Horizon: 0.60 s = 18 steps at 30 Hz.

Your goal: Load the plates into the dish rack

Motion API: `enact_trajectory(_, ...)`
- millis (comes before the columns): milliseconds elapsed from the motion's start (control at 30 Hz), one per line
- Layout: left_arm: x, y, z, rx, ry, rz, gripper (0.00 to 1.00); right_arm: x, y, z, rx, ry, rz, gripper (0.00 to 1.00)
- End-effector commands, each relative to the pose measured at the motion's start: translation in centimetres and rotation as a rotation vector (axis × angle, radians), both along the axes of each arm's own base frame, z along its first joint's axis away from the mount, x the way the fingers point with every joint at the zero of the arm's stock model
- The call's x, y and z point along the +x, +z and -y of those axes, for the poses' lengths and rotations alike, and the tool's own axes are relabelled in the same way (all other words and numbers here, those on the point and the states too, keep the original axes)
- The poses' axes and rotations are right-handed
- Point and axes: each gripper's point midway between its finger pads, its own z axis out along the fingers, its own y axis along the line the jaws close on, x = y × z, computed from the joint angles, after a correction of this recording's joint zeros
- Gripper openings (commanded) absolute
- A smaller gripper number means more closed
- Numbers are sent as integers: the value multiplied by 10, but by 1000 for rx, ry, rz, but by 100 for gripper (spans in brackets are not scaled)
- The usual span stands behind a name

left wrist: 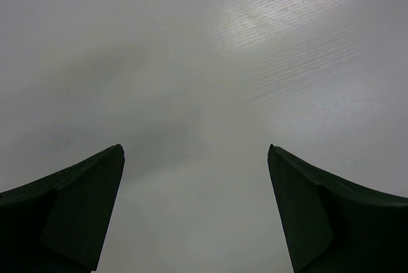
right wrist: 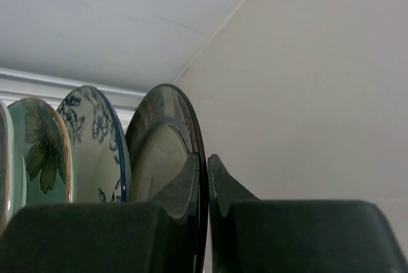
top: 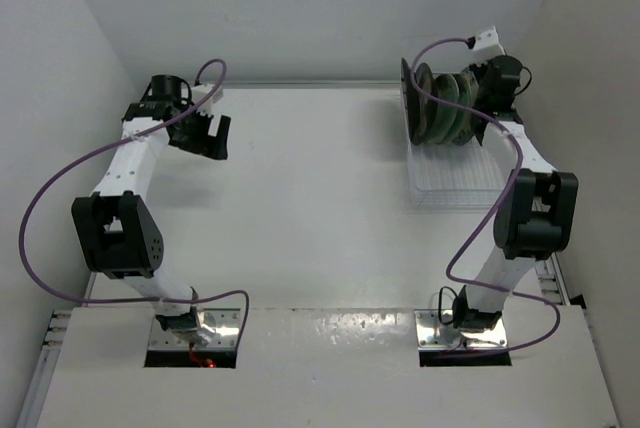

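The white wire dish rack (top: pixel 452 186) stands at the back right of the table, with several plates (top: pixel 445 106) upright in its far end. My right gripper (top: pixel 487 81) is beside them, over the rack's far right part. In the right wrist view its jaws (right wrist: pixel 207 172) are closed on the rim of a cream plate with a dark grey rim (right wrist: pixel 159 148), the rightmost of the row. To its left stand a blue-white patterned plate (right wrist: pixel 94 152) and a mint-green flower plate (right wrist: pixel 39 153). My left gripper (top: pixel 212 138) is open and empty at the back left, over the bare table (left wrist: pixel 204 94).
The enclosure's right wall (right wrist: pixel 319 94) is close beside the rack and the held plate. The back wall (top: pixel 320 18) runs just behind the rack. The near part of the rack (top: pixel 455 196) holds no plates. Purple cables loop from both arms.
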Motion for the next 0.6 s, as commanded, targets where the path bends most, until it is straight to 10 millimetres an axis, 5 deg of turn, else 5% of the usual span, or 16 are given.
enact_trajectory(0,7,4,-6,15,2,19,100,-5,89,-7,-103,-24,286,0)
enact_trajectory(233,7,4,-6,15,2,19,100,-6,45,-11,-24,-69,281,0)
enact_trajectory(567,5,1,-5,14,2,10,100,14,26,14,64,-112,336,0)
